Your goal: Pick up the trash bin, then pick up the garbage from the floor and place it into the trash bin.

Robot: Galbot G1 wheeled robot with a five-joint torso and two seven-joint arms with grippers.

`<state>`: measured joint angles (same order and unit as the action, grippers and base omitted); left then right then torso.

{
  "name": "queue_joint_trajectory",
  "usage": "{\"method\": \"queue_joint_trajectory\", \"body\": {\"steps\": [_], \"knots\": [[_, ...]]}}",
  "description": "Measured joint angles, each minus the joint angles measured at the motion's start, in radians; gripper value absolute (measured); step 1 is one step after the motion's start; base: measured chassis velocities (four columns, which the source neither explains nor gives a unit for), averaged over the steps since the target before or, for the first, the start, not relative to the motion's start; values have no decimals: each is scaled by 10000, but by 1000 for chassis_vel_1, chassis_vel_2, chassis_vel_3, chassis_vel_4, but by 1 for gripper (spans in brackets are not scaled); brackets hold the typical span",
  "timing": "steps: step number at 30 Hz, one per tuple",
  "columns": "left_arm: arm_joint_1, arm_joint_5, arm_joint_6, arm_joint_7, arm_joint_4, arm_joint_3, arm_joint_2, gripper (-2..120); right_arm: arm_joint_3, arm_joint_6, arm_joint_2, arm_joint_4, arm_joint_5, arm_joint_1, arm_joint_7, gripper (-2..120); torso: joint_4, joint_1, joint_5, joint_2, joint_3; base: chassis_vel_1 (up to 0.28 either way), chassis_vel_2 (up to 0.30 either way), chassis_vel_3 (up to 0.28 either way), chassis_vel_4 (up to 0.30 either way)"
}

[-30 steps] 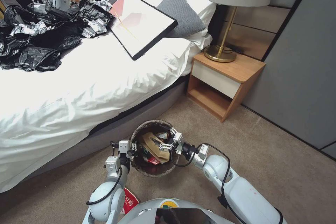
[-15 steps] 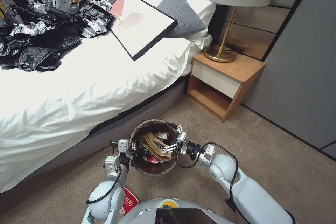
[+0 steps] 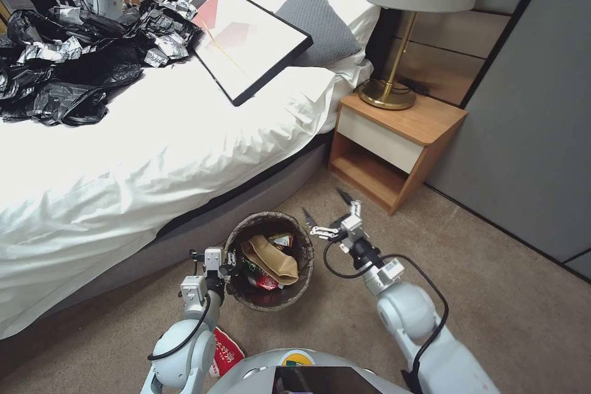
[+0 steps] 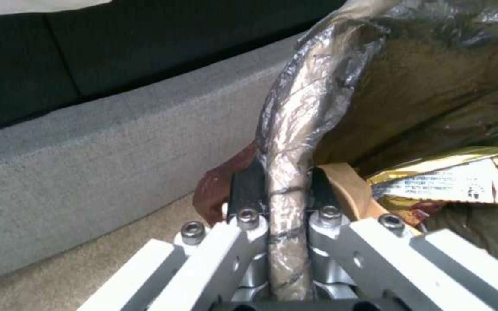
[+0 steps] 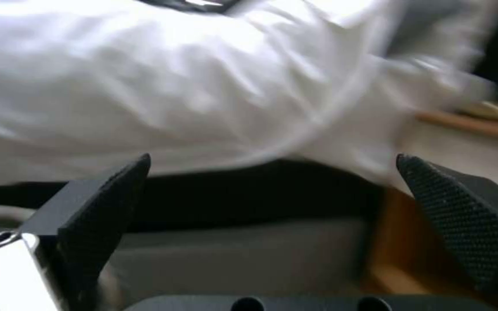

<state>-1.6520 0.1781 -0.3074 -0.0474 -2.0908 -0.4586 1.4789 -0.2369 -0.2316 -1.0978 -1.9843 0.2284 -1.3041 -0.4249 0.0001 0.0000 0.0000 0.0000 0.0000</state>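
The left tool (image 3: 229,269), low in the frame just left of centre in the head view, is pinching the liner-covered rim of the trash bin (image 3: 239,297); in the left wrist view its two dark fingers (image 4: 245,190) press on either side of the folded bag edge, with the grey bed base behind them. The right tool (image 3: 324,210) hangs just to the right of the bin and slightly above its rim, its fingers spread wide and holding nothing; the right wrist view shows its textured pads (image 5: 103,211) far apart with the white bedding beyond them. The bin stands on the carpet at lower centre, close to the bed's side, and inside it lie a crumpled brown paper bag (image 3: 271,258), a red wrapper (image 3: 266,282) and a small green-labelled piece near the far rim. A red packet (image 3: 226,354) lies on the floor beside the left arm, at the bottom of the frame. The wooden nightstand (image 3: 394,144) with a brass lamp (image 3: 394,43) stands right of centre, well apart from the bin.
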Motion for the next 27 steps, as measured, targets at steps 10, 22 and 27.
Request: {"method": "queue_joint_trajectory", "body": {"steps": [10, 22, 27], "knots": [[-129, 124, 108, 29, -58, -160, -44, 2, -1664, -321, -2535, 243, -1786, -2630, 4545, 100, -1, 0, -1, 1, 0, 0, 0, 0, 0], [-308, 219, 189, 91, -181, -217, -75, 2, -2013, -852, -2779, 840, -1918, -2704, 4596, 100, 1, 0, 0, 1, 0, 0, 0, 0, 0], [-316, 219, 192, 101, -198, -221, -65, 2, -1978, -897, -2813, 963, -1848, -2412, 4570, 100, 0, 0, 0, 1, 0, 0, 0, 0, 0]]}}
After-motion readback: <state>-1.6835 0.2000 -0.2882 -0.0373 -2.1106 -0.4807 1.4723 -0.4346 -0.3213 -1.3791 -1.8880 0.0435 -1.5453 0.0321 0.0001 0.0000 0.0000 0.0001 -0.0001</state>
